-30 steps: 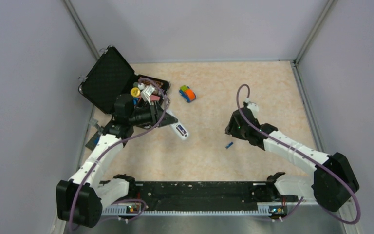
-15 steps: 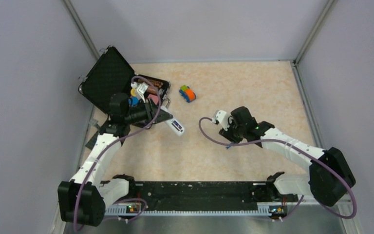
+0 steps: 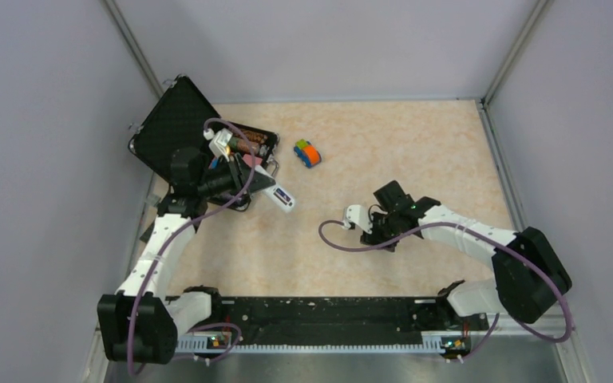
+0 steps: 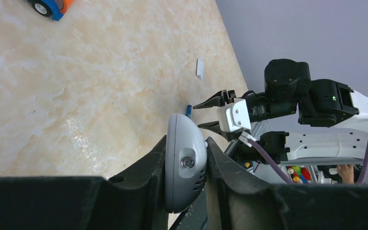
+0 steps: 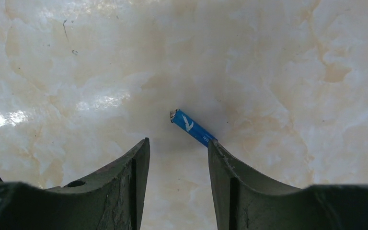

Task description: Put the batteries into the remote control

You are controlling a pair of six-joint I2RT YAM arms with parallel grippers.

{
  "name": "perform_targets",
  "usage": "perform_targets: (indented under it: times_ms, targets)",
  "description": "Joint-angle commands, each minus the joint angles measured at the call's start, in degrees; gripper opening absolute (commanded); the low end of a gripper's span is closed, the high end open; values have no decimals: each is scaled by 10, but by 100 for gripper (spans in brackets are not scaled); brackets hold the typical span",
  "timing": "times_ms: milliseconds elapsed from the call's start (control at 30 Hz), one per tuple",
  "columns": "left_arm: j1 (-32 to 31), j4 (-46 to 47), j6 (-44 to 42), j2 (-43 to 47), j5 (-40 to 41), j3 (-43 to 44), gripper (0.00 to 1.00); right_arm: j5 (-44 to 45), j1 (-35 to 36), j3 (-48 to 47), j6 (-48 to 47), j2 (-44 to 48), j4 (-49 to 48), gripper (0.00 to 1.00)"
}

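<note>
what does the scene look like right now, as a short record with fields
left gripper: shut on remote, held above table
right gripper: open, low over battery
battery: blue, lying on table just ahead of the fingertips, not gripped
second battery: not seen
toy car: on table, far side, apart from both arms
case: open, far left, behind left arm
</note>
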State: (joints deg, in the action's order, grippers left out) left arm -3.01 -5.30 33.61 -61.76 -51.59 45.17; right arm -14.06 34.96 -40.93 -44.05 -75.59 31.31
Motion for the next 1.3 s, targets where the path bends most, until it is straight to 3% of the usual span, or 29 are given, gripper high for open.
perform_targets:
  times_ms: [0,433,600,800,867,1067,1267]
  targets:
    - [5,19,-7,-8,-16,29,0,-4,-4,-19,-47,-23,0,47]
    - [10,39,2,-28,-19,32,0,14,-5,-33,-84,-92,-40,41]
    - [13,41,1,-35,-21,38,0,27,-5,-45,-87,-111,-34,29]
    - [16,41,1,-45,-26,45,0,33,-5,-55,-75,-107,-29,4]
    - [18,40,1,-47,-28,46,0,22,-5,-63,-57,-102,-29,0]
    - [19,41,5,-55,-34,49,0,-54,-5,-93,32,-57,-41,0]
    - [20,48,17,-60,-43,43,0,-48,-5,-115,221,4,-114,0]
